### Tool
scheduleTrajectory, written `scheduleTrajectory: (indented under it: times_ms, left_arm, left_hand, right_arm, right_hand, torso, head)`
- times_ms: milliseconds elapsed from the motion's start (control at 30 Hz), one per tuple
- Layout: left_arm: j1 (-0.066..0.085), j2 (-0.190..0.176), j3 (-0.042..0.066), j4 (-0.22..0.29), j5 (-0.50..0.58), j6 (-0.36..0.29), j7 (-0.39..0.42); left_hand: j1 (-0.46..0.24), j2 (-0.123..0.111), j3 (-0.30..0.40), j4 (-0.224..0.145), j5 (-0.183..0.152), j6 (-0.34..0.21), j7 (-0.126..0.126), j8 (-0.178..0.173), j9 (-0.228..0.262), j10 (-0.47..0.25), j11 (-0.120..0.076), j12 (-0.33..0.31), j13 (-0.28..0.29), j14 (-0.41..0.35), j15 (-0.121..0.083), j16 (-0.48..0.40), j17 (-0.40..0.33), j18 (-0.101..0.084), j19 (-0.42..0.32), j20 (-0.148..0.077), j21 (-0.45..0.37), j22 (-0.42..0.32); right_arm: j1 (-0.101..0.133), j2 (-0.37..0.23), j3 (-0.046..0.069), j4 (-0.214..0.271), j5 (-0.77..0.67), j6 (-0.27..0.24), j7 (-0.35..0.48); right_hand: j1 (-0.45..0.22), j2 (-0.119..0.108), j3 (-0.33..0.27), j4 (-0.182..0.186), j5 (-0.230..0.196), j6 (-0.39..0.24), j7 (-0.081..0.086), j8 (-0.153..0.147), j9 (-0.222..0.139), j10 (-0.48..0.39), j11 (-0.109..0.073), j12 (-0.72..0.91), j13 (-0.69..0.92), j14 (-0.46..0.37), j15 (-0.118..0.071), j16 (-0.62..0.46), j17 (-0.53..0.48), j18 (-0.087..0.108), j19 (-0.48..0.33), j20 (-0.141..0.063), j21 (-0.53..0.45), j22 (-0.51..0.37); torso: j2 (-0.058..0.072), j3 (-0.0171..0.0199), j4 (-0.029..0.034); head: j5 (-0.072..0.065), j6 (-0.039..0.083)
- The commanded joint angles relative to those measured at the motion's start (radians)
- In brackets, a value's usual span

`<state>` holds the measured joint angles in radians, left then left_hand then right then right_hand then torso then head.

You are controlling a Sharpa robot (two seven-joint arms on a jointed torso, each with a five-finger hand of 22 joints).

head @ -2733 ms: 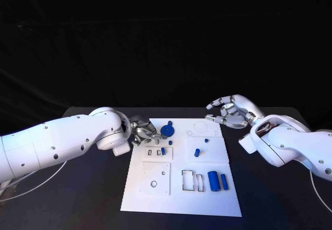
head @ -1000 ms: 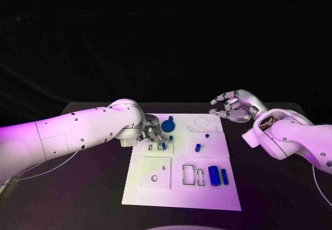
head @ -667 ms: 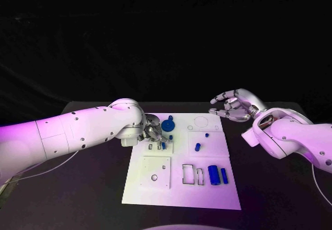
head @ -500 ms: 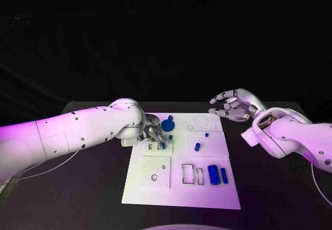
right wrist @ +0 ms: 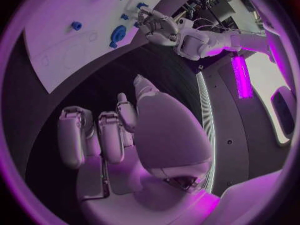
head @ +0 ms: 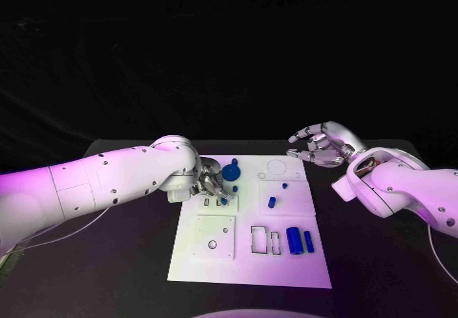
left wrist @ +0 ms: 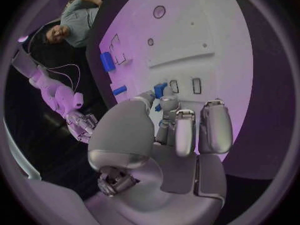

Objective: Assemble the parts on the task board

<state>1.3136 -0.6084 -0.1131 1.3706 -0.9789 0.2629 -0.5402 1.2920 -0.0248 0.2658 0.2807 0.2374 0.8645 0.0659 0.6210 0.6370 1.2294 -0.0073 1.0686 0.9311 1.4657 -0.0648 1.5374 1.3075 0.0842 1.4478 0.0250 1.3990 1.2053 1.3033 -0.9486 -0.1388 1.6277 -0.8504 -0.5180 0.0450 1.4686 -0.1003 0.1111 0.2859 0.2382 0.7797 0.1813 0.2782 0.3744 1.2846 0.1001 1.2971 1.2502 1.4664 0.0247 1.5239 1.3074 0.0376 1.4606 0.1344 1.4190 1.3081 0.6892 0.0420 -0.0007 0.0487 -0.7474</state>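
Observation:
The white task board [head: 215, 265] lies in the middle of the table. My left hand [head: 207, 184] is low over its near-left slots [left wrist: 197, 85] and is closing thumb and fingertips on a small blue part [left wrist: 159, 90]. Just beyond that hand a round blue part [head: 230, 174] stands on the board. Two small blue pegs [head: 271, 201] sit in the right-hand panel. A pair of blue cylinders [head: 294, 240] lies near the rectangular cut-outs. My right hand [head: 320, 147] hovers off the board's far right corner, fingers loosely curved and holding nothing.
The black table [head: 114, 265] runs wide on both sides of the board. My right forearm [head: 401, 189] lies along the board's right side. A white cable [head: 57, 235] trails under my left arm.
Over the last second my left hand has stayed at the small slots by the blue part. My right hand has hardly moved.

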Motion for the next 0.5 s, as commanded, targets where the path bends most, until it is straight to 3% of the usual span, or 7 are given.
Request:
scheduleTrajectory:
  times_ms: [33, 100, 133, 167, 233, 367, 500]
  left_arm:
    - [0.001, 0.003, 0.0, -0.001, 0.023, 0.012, 0.001]
    - [0.001, 0.002, -0.001, -0.002, 0.032, 0.011, 0.001]
    - [0.001, 0.002, -0.001, -0.002, 0.038, 0.011, 0.001]
    - [0.001, 0.002, -0.001, -0.002, 0.042, 0.01, 0.002]
    - [0.001, 0.0, -0.001, -0.002, 0.055, 0.01, 0.003]
    - [0.001, -0.006, -0.001, 0.0, 0.078, 0.008, 0.005]
    - [0.001, -0.021, 0.0, 0.013, 0.091, -0.007, 0.008]
  left_hand:
    - [0.045, -0.014, 0.076, -0.012, 0.006, -0.01, 0.003, -0.006, 0.006, -0.008, -0.004, 0.0, -0.001, 0.089, -0.007, 0.003, 0.21, -0.017, 0.005, -0.006, 0.006, 0.003]
    - [0.078, -0.04, 0.171, -0.032, 0.01, -0.017, 0.002, -0.005, 0.015, -0.011, 0.003, -0.006, -0.006, 0.089, -0.01, 0.003, 0.21, -0.017, 0.005, -0.006, 0.006, 0.005]
    - [0.067, -0.074, 0.265, -0.034, 0.01, -0.016, 0.007, 0.003, 0.029, -0.006, 0.004, -0.008, -0.007, 0.089, -0.005, 0.003, 0.21, -0.017, 0.006, -0.005, 0.007, 0.008]
    - [0.06, -0.093, 0.311, -0.046, 0.011, -0.018, 0.008, 0.008, 0.039, -0.004, 0.001, -0.008, -0.008, 0.089, -0.004, 0.002, 0.209, -0.018, 0.006, -0.003, 0.007, 0.009]
    - [0.033, -0.114, 0.386, -0.061, 0.008, -0.02, 0.01, 0.018, 0.056, 0.001, 0.005, -0.008, -0.008, 0.089, -0.003, 0.002, 0.209, -0.018, 0.006, -0.002, 0.008, 0.011]
    - [0.003, -0.135, 0.484, -0.117, 0.011, -0.025, 0.01, 0.03, 0.081, 0.006, 0.006, -0.01, -0.009, 0.088, -0.003, 0.0, 0.206, -0.019, 0.007, 0.0, 0.01, 0.016]
    - [-0.011, -0.141, 0.515, -0.142, 0.014, -0.024, 0.01, 0.034, 0.091, 0.009, 0.004, -0.01, -0.008, 0.088, -0.003, -0.001, 0.205, -0.019, 0.007, 0.001, 0.01, 0.017]
  right_arm:
    - [0.0, 0.001, 0.0, -0.001, -0.012, 0.014, -0.001]
    - [0.0, 0.001, 0.0, -0.001, -0.012, 0.015, -0.001]
    - [0.0, 0.001, 0.0, -0.001, -0.012, 0.015, -0.001]
    - [0.0, 0.002, 0.0, -0.001, -0.012, 0.015, -0.001]
    - [0.0, 0.002, 0.0, -0.001, -0.012, 0.015, -0.001]
    - [0.0, 0.001, 0.0, -0.002, -0.012, 0.014, -0.001]
    - [0.0, -0.001, 0.0, -0.001, -0.012, 0.013, -0.001]
  right_hand:
    - [-0.008, 0.0, 0.008, -0.001, 0.009, 0.005, -0.001, 0.007, -0.001, 0.0, -0.006, 0.003, -0.001, 0.071, -0.005, -0.006, 0.129, 0.006, 0.001, -0.009, -0.005, 0.144]
    - [-0.009, -0.001, 0.01, -0.001, 0.013, 0.005, -0.002, 0.008, -0.002, 0.001, -0.006, 0.003, -0.001, 0.071, -0.005, -0.006, 0.129, 0.006, 0.001, -0.009, -0.006, 0.144]
    - [-0.009, -0.001, 0.01, -0.001, 0.013, 0.005, -0.002, 0.008, -0.002, 0.001, -0.006, 0.003, -0.001, 0.071, -0.005, -0.006, 0.129, 0.006, 0.001, -0.009, -0.006, 0.144]
    - [-0.009, -0.001, 0.01, -0.001, 0.016, 0.004, -0.002, 0.009, -0.002, 0.0, -0.006, 0.003, -0.002, 0.071, -0.006, -0.006, 0.129, 0.006, 0.001, -0.009, -0.006, 0.144]
    - [-0.009, -0.001, 0.01, -0.001, 0.016, 0.004, -0.002, 0.009, -0.002, 0.0, -0.006, 0.003, -0.002, 0.071, -0.006, -0.006, 0.129, 0.006, 0.001, -0.009, -0.006, 0.144]
    - [-0.01, -0.001, 0.011, -0.001, 0.016, 0.004, -0.002, 0.009, -0.002, 0.0, -0.006, 0.003, -0.002, 0.071, -0.006, -0.006, 0.128, 0.006, 0.0, -0.009, -0.006, 0.144]
    - [-0.01, -0.001, 0.011, 0.0, 0.018, 0.004, -0.002, 0.009, -0.002, 0.0, -0.006, 0.002, -0.003, 0.07, -0.006, -0.007, 0.127, 0.007, -0.001, -0.009, -0.008, 0.142]
  torso:
    - [-0.001, 0.0001, -0.0001]
    - [-0.001, 0.0, 0.0003]
    - [-0.001, 0.0, 0.0004]
    - [-0.001, 0.0002, 0.0004]
    - [-0.001, 0.0002, 0.0002]
    - [-0.001, 0.0009, 0.0009]
    - [0.0, 0.0011, 0.0025]
  head:
    - [-0.001, -0.001]
    - [-0.002, -0.001]
    - [-0.002, -0.001]
    - [-0.002, -0.001]
    - [-0.001, 0.0]
    - [0.0, 0.002]
    - [0.001, 0.004]
